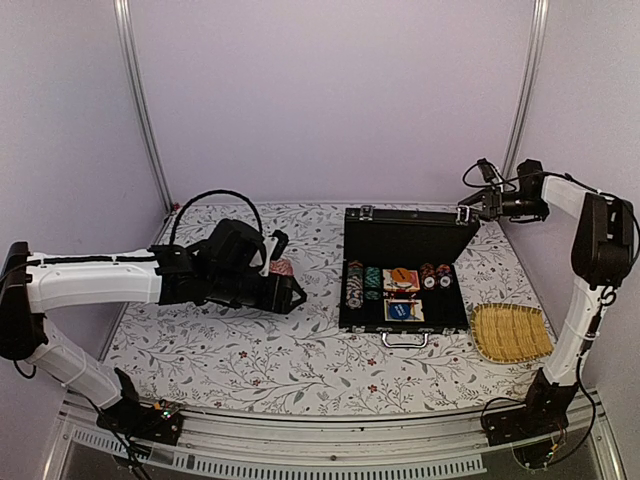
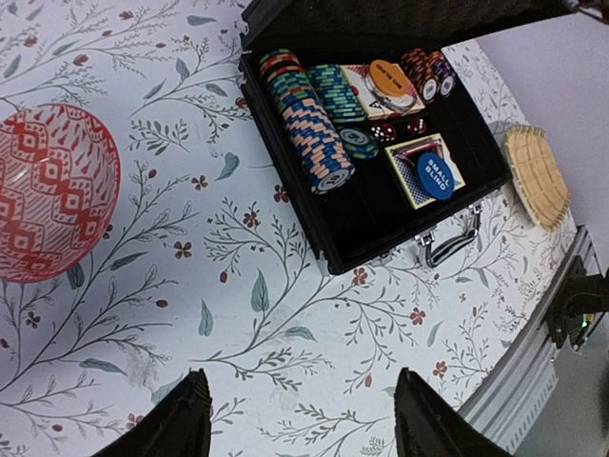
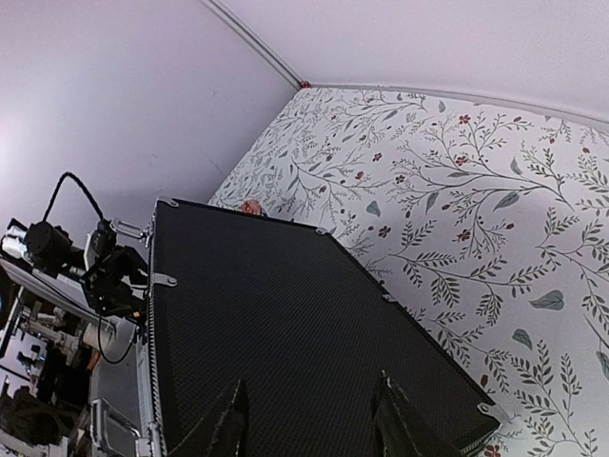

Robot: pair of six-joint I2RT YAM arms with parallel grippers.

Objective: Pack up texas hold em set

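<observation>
The black briefcase [image 1: 346, 300] lies open at centre right with its lid [image 1: 405, 235] standing up and its silver handle [image 1: 405, 340] facing the near edge. Inside, rows of poker chips [image 2: 304, 114] lie beside a card deck [image 2: 360, 88] that carries an orange disc [image 2: 387, 71]. A blue disc [image 2: 434, 175] rests on a second deck. My left gripper [image 2: 300, 419] hovers open over bare cloth left of the case [image 2: 371, 238]. My right gripper [image 3: 309, 419] is open, with its fingers over the lid's black outer face [image 3: 285, 314] near its top right corner.
A pink patterned dome [image 2: 52, 195] sits on the cloth just behind my left gripper [image 1: 290, 295]. A yellow woven tray [image 1: 510, 332] lies right of the case. Metal frame posts stand at the back corners, and the table's rail [image 1: 330, 440] runs along the near edge.
</observation>
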